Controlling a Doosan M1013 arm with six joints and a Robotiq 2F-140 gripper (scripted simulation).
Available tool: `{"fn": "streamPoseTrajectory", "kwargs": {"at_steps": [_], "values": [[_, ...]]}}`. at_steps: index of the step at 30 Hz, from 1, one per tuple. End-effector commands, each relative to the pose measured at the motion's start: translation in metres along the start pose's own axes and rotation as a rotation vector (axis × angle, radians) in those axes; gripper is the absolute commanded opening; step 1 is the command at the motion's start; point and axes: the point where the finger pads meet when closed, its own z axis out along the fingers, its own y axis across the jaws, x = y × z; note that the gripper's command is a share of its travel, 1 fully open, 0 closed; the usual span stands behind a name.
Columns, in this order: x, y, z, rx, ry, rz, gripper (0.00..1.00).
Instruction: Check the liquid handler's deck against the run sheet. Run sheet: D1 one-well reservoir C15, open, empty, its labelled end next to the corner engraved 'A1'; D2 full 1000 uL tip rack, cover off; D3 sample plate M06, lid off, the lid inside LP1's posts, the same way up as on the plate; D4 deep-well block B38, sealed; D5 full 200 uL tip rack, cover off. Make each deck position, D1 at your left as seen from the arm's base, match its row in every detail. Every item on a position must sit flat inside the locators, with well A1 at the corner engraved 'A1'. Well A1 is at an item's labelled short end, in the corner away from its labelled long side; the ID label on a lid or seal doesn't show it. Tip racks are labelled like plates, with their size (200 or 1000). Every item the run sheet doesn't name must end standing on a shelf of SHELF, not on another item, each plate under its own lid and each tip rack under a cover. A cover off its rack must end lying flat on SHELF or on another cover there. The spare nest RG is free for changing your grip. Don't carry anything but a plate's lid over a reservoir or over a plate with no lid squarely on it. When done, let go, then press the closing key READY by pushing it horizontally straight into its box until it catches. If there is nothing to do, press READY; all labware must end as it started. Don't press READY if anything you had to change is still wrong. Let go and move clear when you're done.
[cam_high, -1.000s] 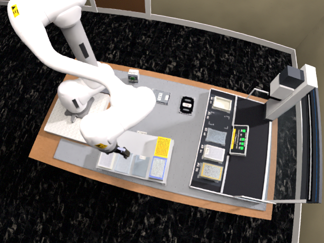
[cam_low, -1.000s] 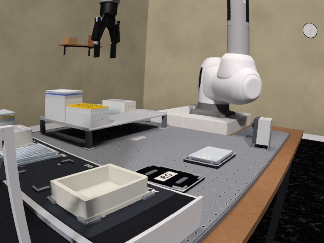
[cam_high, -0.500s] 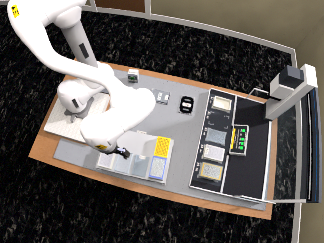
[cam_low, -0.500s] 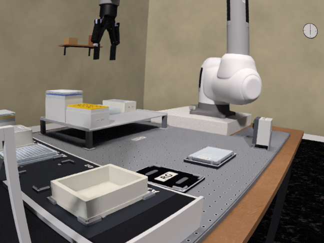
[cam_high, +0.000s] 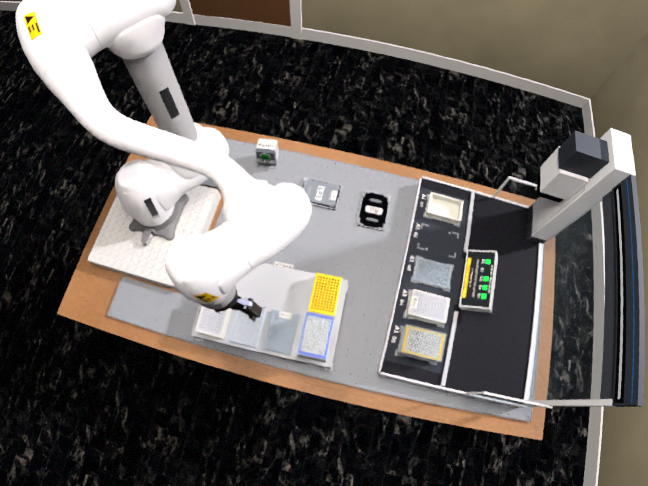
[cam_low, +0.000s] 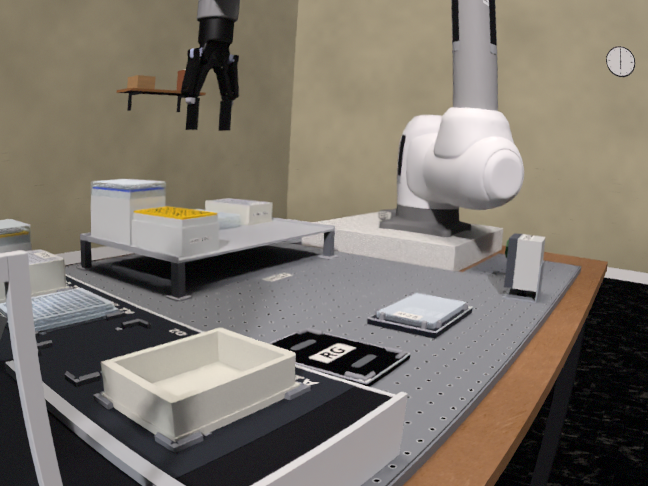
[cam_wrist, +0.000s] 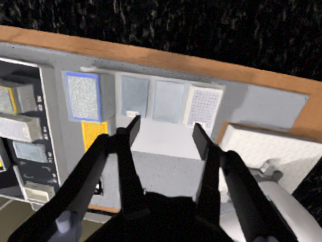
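Observation:
My gripper (cam_low: 208, 112) is open and empty, high above the shelf; it also shows from above (cam_high: 248, 308) and in the wrist view (cam_wrist: 165, 135). On the shelf stand a blue-rimmed tip rack (cam_high: 316, 337), a yellow-topped tip rack (cam_high: 327, 294), two flat pale blue items (cam_high: 246, 329) (cam_high: 280, 332) and a white block (cam_high: 211, 321). On the deck, the open white reservoir (cam_high: 443, 206) sits in the first position, the second position (cam_high: 438, 238) is bare, then come a clear plate (cam_high: 433, 274), a white block (cam_high: 428, 306) and a yellow-rimmed tip rack (cam_high: 421, 342).
A pale lid (cam_low: 421, 312) lies in its nest on the table. The black RG nest (cam_low: 341, 357) lies beside it. The READY key box (cam_low: 526, 264) stands near the arm's base (cam_low: 444, 219). A white gantry (cam_high: 575, 177) stands beyond the deck.

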Motion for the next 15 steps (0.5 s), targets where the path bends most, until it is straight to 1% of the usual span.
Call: {"fn": "streamPoseTrajectory", "kwargs": {"at_steps": [1, 15], "values": [[0.000, 0.000, 0.003, 0.001, 0.000, 0.000, 0.67], [0.000, 0.000, 0.025, 0.001, 0.000, 0.000, 0.67]]}}
